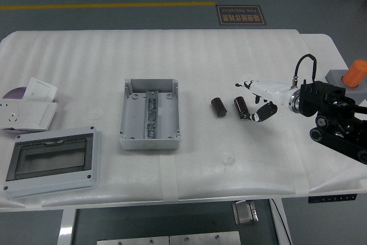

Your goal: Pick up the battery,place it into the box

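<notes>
Battery (241,107) just beside right hand (259,99)

Bright, even overhead light; soft faint shadows; sharp focus; no glare; slight edge distortion.

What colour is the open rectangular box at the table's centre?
Light grey; the open rectangular box shows best in the head view.
</notes>
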{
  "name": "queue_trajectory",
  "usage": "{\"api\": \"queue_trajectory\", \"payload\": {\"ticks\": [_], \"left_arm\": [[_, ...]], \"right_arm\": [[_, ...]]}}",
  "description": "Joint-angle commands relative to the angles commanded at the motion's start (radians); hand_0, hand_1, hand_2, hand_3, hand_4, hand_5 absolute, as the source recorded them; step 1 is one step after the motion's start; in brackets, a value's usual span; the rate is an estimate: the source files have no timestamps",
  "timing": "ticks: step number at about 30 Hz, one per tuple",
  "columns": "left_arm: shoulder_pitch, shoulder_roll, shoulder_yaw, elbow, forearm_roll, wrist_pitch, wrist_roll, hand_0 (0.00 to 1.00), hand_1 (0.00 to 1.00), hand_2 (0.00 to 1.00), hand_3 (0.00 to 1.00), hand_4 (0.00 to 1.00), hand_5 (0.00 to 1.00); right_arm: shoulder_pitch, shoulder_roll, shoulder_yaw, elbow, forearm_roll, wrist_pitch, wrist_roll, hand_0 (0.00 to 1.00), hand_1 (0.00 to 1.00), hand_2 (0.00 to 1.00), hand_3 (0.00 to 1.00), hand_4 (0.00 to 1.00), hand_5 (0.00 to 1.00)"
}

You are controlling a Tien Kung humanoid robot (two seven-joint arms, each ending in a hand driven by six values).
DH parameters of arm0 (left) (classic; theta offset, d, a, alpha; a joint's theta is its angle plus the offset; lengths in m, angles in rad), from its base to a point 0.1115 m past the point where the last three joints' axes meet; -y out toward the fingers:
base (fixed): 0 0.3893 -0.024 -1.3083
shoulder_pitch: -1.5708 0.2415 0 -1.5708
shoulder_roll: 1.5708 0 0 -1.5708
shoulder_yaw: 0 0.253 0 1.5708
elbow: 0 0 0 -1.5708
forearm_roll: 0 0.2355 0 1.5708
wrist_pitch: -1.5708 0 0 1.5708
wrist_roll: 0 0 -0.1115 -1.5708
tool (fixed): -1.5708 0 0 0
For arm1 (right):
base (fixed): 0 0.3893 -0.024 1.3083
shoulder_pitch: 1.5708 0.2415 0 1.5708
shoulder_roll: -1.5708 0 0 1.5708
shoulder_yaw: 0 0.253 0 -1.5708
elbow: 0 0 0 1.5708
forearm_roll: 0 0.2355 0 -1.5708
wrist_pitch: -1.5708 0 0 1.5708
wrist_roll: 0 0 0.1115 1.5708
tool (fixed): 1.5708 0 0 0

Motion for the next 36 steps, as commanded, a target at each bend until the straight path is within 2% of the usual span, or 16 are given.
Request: {"api": "queue_trajectory", "payload": {"ticks": [5,9,23,24,29,30,35,36], "left_arm": [[-0.007,0.004,0.004,-0.002,0.003,0.002,-0.001,0.626,0.666,0.606,0.624,0.671,0.303],[-0.009,0.006,0.005,-0.002,0.004,0.003,0.000,0.625,0.665,0.606,0.623,0.669,0.304],[-0.026,0.013,0.014,-0.002,0.004,0.005,-0.002,0.624,0.665,0.606,0.623,0.667,0.303],[-0.025,0.013,0.016,-0.002,0.003,0.004,-0.002,0.624,0.665,0.606,0.621,0.666,0.305],[-0.023,0.013,0.019,0.001,-0.001,0.002,0.000,0.624,0.665,0.606,0.621,0.666,0.305],[-0.024,0.013,0.019,0.001,-0.002,0.002,0.000,0.625,0.665,0.606,0.621,0.667,0.307],[-0.027,0.012,0.016,-0.001,0.000,0.003,-0.001,0.625,0.665,0.606,0.621,0.667,0.307],[-0.027,0.012,0.016,-0.001,0.000,0.004,-0.002,0.624,0.665,0.607,0.620,0.668,0.308]], "right_arm": [[0.016,0.030,-0.030,-0.055,-0.021,0.011,-0.001,0.492,0.580,0.988,0.998,0.798,0.230],[0.016,0.038,-0.049,-0.087,-0.020,0.015,0.000,0.494,0.580,0.980,0.998,0.799,0.233],[0.024,0.081,-0.071,-0.150,0.039,-0.021,0.016,0.484,0.580,0.937,0.998,0.788,0.248],[0.024,0.083,-0.072,-0.152,0.042,-0.024,0.017,0.478,0.580,0.889,0.998,0.696,0.231],[0.020,0.091,-0.078,-0.152,0.061,-0.032,0.017,0.478,0.580,0.889,0.998,0.696,0.231],[0.020,0.091,-0.079,-0.151,0.064,-0.033,0.017,0.459,0.580,0.824,0.955,0.530,0.162],[0.015,0.098,-0.084,-0.146,0.083,-0.037,0.017,0.459,0.580,0.824,0.955,0.530,0.162],[0.014,0.099,-0.085,-0.144,0.085,-0.038,0.017,0.450,0.580,0.794,0.863,0.468,0.149]]}}
